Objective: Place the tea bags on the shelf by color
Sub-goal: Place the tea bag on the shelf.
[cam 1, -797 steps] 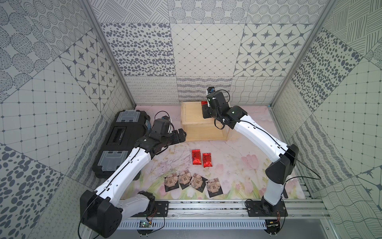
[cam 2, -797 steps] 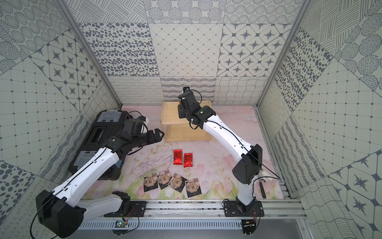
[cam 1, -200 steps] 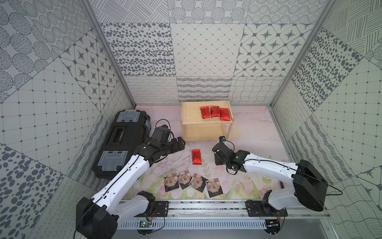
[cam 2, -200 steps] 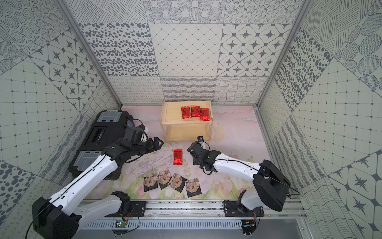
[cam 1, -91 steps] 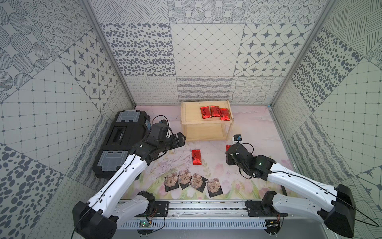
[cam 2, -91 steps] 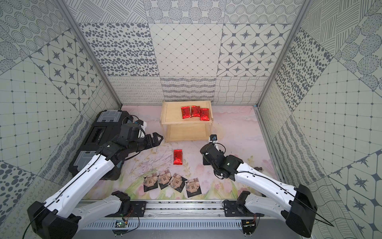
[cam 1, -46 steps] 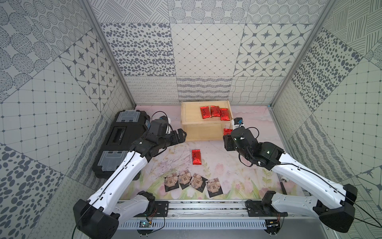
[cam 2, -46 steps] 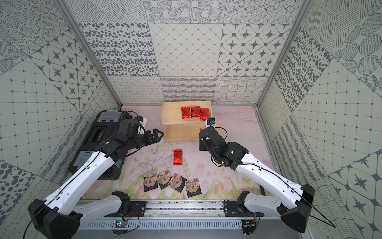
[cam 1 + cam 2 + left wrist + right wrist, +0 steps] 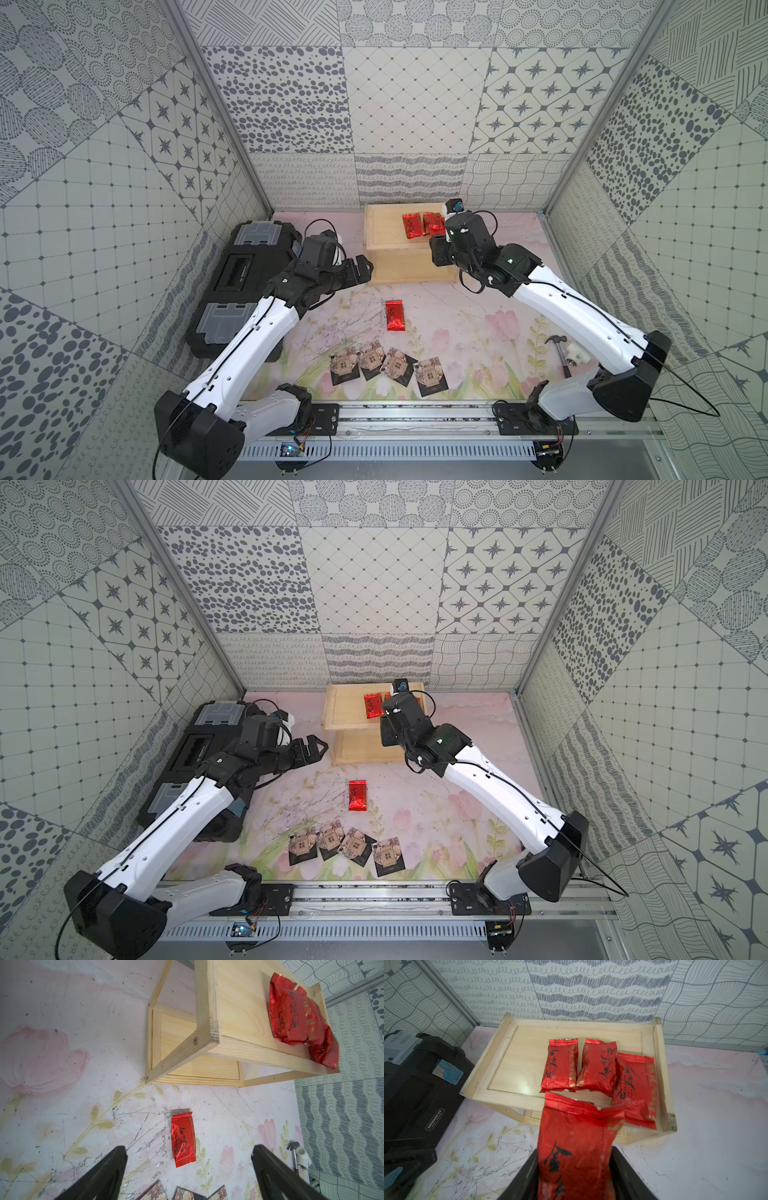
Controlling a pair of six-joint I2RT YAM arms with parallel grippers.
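nearest the robot's base, well in front of the shelf (image 9: pixel 517 1059), four black bags (image 9: pixel 397 365) lie flat in a row on the worktop (image 9: pixel 465 332). between that row and the shelf lies a loose red bag (image 9: pixel 394 316), flat, with its long axis pointing at the shelf front. the left hand (image 9: pixel 363 270) hangs off the shelf's front left corner, jaws spread wide and empty. it is the nearer hand to the loose red bag, which lies ahead of it, toward the shelf's middle.

the step under way belongs to the right hand (image 9: pixel 574 1159), at the shelf's front right. its jaws are half closed across the width of the held red bag (image 9: pixel 577 1126), gripping its lower part. that bag's long axis runs straight out from the hand toward the shelf's back, and its free end seems to reach over the top tier's front rail. just beyond that end, three red bags (image 9: pixel 596 1066) lie side by side on the tier's right half, long axes front to back. the rightmost lies against the right rail and reaches the front rail. the tier's left half is bare wood.

as i judge it, the held red bag faces the filled part. laying it flat calls for a shift toward the shelf's left, or it may land on the others.
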